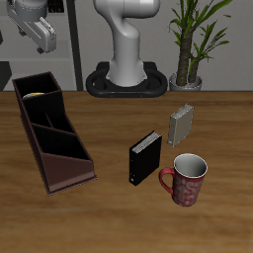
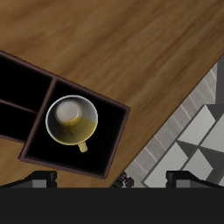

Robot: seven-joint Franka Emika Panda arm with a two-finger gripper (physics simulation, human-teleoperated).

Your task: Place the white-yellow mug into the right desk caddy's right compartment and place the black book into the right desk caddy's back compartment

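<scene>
A wooden tabletop (image 1: 109, 212) spreads under me, a potted plant (image 1: 193, 40) behind it. My jaws (image 1: 43, 38) hang high and empty; their tips show well apart in the wrist view, so I judge them wide. Straight below sits the white-yellow mug (image 2: 72, 120), upright in the right compartment (image 2: 109, 140) of the right desk caddy (image 1: 54, 138). Well away from me stands the black book (image 1: 144, 158) on edge, with a red mug (image 1: 186, 180) just beyond it and a grey book (image 1: 181, 126) nearby. The book looks stiff, light and smooth; I'd pinch it across its thin covers near the top. No writing is legible anywhere.
</scene>
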